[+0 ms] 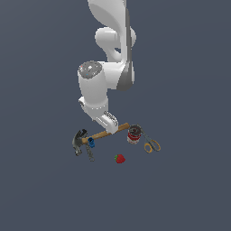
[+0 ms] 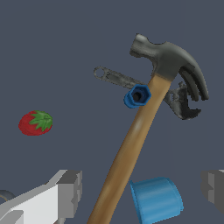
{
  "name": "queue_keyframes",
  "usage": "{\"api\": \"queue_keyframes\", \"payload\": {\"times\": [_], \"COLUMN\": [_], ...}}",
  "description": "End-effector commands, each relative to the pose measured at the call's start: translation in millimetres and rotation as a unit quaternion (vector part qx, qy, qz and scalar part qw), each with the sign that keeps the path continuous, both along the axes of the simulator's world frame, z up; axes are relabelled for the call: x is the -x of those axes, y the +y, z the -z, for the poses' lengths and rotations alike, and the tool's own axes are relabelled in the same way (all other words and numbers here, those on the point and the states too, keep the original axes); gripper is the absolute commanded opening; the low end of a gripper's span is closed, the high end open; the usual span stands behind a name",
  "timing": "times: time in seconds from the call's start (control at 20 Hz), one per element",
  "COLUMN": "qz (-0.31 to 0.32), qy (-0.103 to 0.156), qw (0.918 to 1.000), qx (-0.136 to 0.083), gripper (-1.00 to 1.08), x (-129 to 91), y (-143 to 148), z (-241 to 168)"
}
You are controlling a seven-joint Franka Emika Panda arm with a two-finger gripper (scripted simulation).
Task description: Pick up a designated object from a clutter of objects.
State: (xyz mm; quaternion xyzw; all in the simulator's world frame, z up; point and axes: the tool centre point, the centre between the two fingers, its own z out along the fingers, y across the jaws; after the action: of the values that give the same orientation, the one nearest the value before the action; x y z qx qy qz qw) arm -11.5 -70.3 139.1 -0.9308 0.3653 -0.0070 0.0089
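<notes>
The claw hammer (image 1: 104, 133) lies among the clutter, its brown handle slanting and its dark head (image 1: 79, 141) toward the exterior view's left. In the wrist view the handle (image 2: 130, 151) runs between my two fingers, and the head (image 2: 171, 62) lies farther off. My gripper (image 1: 111, 124) (image 2: 140, 190) is open, low over the handle's middle, with one finger (image 2: 68, 192) on each side and neither touching it. A blue cup (image 2: 155, 199) lies on its side between the fingers, beside the handle.
A dark wrench (image 2: 117, 78) (image 1: 90, 153) and a small blue piece (image 2: 137, 95) (image 1: 91, 142) lie by the hammer head. A strawberry (image 1: 119, 158) (image 2: 35, 123), a red-labelled can (image 1: 134, 135) and yellow-handled scissors (image 1: 152, 145) lie nearby.
</notes>
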Motion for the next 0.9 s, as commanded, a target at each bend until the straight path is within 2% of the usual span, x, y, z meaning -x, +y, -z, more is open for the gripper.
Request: {"api": "queue_keyframes", "payload": {"times": [0.0,0.45,0.85], "qz": [0.035,0.112,0.124], "qy": [0.003,0.009,0.011], "qw": [0.9994,0.9937,0.9922], "qx": [0.001,0.004,0.004], "gripper": [1.0,1.0,1.0], "x": [6.8,25.5,29.1], "y": [-4.0,-13.3,-14.8], "z": [18.2,57.4,64.0]}}
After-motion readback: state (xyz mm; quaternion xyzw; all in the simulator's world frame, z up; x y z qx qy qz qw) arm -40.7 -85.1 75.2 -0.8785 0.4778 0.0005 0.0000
